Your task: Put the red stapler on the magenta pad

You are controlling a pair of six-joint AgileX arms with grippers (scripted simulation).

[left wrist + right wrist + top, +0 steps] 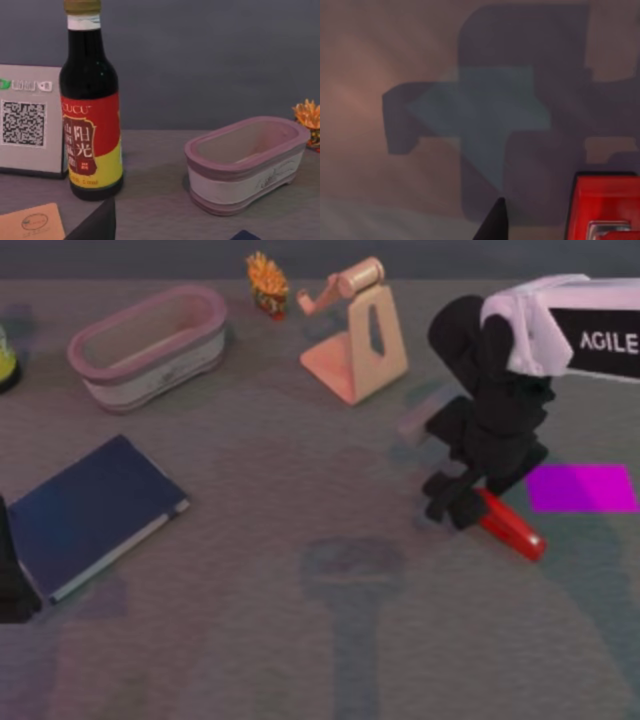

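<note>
Top view: our right gripper sits over the red stapler at right-centre, jaw state unclear, positioned for a grasp. Magenta pad just beside. Left arm parked at the left edge.

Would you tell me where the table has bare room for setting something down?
The near middle is bare, between the book and stapler. The far strip is crowded: tub, figurine, stand. The right pincer crowds the pad.
</note>
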